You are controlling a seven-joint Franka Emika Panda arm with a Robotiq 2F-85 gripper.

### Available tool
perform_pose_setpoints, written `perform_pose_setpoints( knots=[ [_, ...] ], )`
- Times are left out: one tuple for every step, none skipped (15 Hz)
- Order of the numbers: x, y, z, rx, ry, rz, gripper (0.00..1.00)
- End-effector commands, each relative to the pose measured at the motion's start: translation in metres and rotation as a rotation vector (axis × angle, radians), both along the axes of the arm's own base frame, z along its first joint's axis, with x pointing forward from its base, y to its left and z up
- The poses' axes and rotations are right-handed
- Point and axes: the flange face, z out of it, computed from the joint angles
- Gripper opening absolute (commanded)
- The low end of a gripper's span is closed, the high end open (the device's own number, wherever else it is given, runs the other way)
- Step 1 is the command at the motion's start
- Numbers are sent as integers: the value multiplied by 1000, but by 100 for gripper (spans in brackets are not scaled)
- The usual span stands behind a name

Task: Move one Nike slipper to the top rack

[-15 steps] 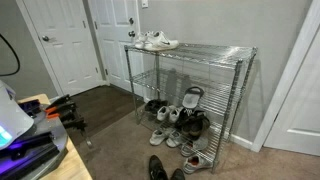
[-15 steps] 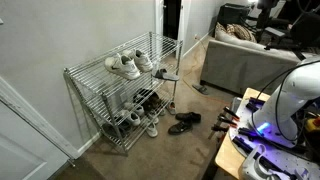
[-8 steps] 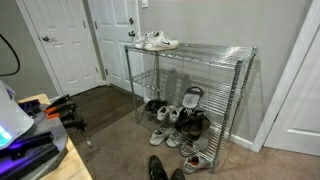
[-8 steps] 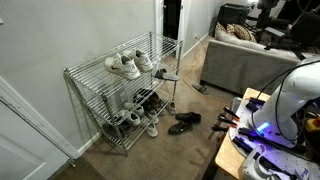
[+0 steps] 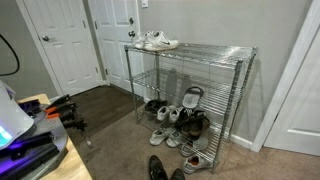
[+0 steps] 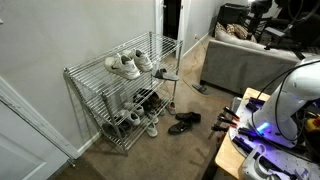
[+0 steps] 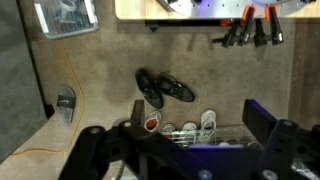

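1. Since only the wrist view shows the gripper (image 7: 185,148) clearly, its state is read from there: the two dark fingers are spread wide with nothing between them, above the carpet and well apart from the shelves.
2. The Nike slipper (image 5: 192,98), a dark-soled slide with a light grey footbed, seems to lie flat on the middle shelf, jutting over its edge, with other shoes below (it is too small to be sure). The top rack (image 5: 210,50), the highest chrome wire-grid shelf, carries white lace-up sneakers (image 5: 157,41) at one end and is otherwise bare.
3. Likely trouble:
   - Reaching under the top shelf could knock the fingers against wire or a post.
   - The tight cluster below invites gripping another shoe instead.
   - The shiny black dress shoes (image 7: 160,88) lie on the floor along the approach.
4. Against the earlier frames, both exterior views show the shelving and shoes unchanged.
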Motion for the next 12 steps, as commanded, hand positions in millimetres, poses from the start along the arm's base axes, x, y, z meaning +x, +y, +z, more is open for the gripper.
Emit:
perform_pose_setpoints(
  knots=[
    [35, 7, -56, 23, -97, -38, 100],
    [43, 4, -70, 18, -131, -43, 100],
    [52, -1, -86, 18, -161, -69, 100],
    [60, -5, -102, 19, -186, -88, 100],
    [69, -9, -116, 20, -213, -99, 100],
    [76, -11, -126, 20, -236, -108, 100],
    [85, -13, -137, 12, -251, -118, 100],
    [94, -15, -150, 9, -250, -128, 100],
    [101, -16, -161, 10, -246, -137, 100],
    [108, -17, -175, 16, -222, -144, 100],
    [113, -17, -186, 24, -199, -151, 100],
    [118, -19, -195, 41, -175, -155, 100]
  ],
)
